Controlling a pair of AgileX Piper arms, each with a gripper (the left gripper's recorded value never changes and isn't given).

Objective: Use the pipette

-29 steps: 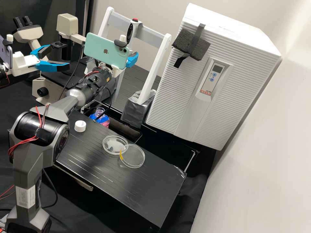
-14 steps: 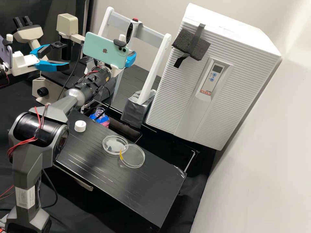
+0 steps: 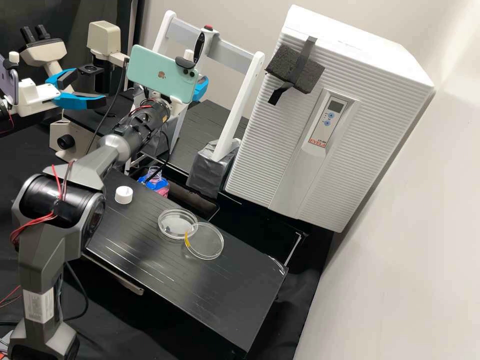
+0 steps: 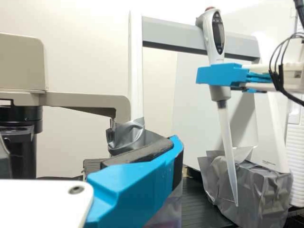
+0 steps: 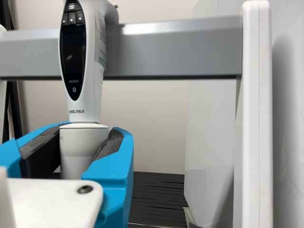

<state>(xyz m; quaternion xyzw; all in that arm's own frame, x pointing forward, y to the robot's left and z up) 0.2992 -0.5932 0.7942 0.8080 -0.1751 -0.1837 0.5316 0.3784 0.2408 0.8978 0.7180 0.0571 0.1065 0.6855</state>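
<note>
the pipette [image 3: 200, 45] is clamped between the blue fingers of the right gripper [image 5: 78, 145]. it is gripped low on its body just under the dark display and held upright, with the tip hanging down near the taped foot of the white stand [image 3: 235, 60]. over the last second the right arm and the pipette have been shifted slightly up and to the left in the high view (a small move, the red button now sits higher against the crossbar). this is judged as the pipette being lifted off the stand, so the pick-up looks done and the carry is starting. the left gripper [image 3: 75, 91] is held spread and empty by the microscope [image 3: 65, 140], unchanged. the clear dishes [image 3: 176, 222], white cap [image 3: 123, 194] and open bottle [image 3: 156, 181] by the black tray [image 3: 225, 295] have not been moved. liquid is probably to be drawn from the bottle next, and the tip is well apart from it.
</note>
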